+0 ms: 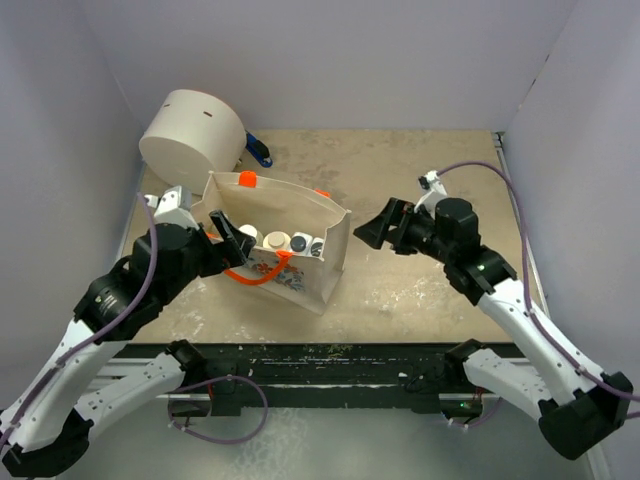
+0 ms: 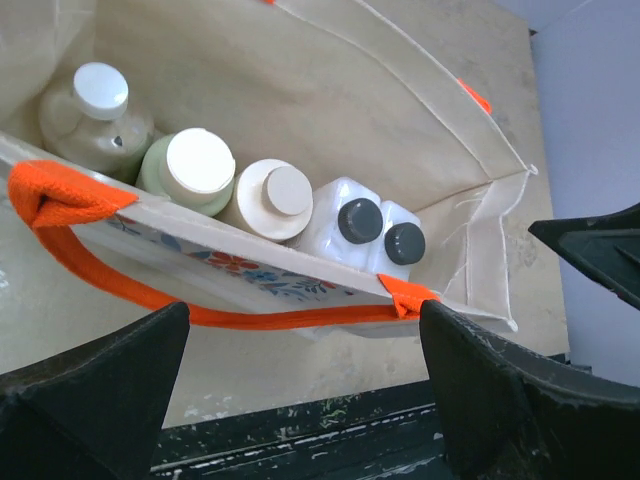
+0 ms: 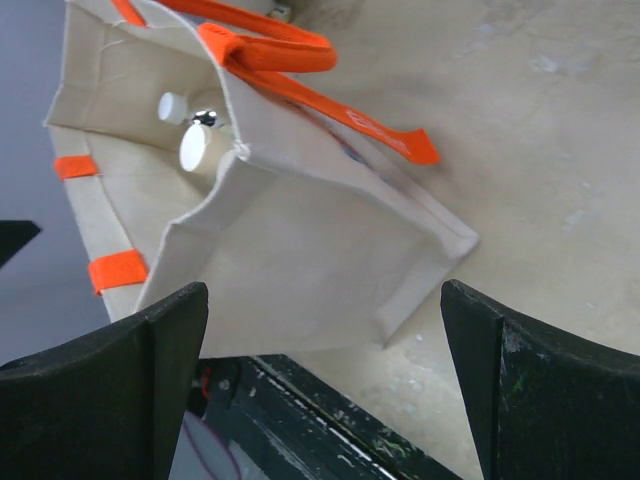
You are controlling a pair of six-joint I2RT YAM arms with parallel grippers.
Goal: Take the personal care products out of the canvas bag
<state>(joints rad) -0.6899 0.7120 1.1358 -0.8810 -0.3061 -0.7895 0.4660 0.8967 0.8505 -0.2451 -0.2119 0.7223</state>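
Boxy cream canvas bag [image 1: 300, 275] holds smooth round-capped bottles [image 2: 270, 200]; left gripper [image 1: 232, 238] and right gripper [image 1: 376, 228] flank it, both spread wide.

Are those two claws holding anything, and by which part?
Nothing is held. The left gripper is open at the near rim of the canvas bag; the right gripper is open beside it.
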